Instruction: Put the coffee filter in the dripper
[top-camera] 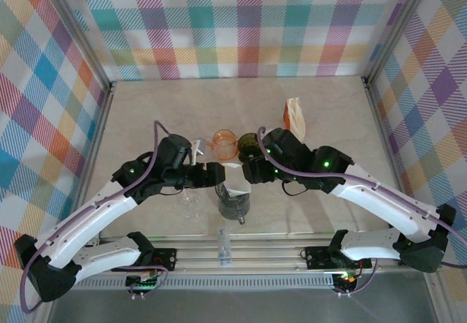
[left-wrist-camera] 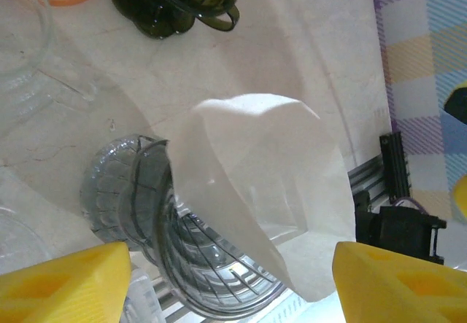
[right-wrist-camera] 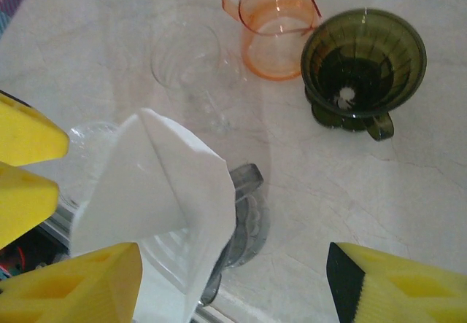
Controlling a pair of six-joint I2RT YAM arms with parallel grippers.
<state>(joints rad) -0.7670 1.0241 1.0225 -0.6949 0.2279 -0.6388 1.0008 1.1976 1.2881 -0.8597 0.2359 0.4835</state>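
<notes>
1. Clear grey dripper [left-wrist-camera: 197, 265] is sitting nearest, with the white coffee filter [right-wrist-camera: 157, 184] resting in its mouth, tilted and sticking up past the rim.
2. Left gripper [left-wrist-camera: 226, 250] is hovering over the filter, fingers spread wide, released.
3. Right gripper [right-wrist-camera: 230, 254] is facing it, also spread wide, grasping nothing.
4. Clear glass [top-camera: 190, 203] is standing just left of the dripper.
5. Orange cup [right-wrist-camera: 277, 28] and green dripper [right-wrist-camera: 363, 60] are sitting side by side behind.
6. Filter pack [top-camera: 295, 117] is lying farthest back.
</notes>
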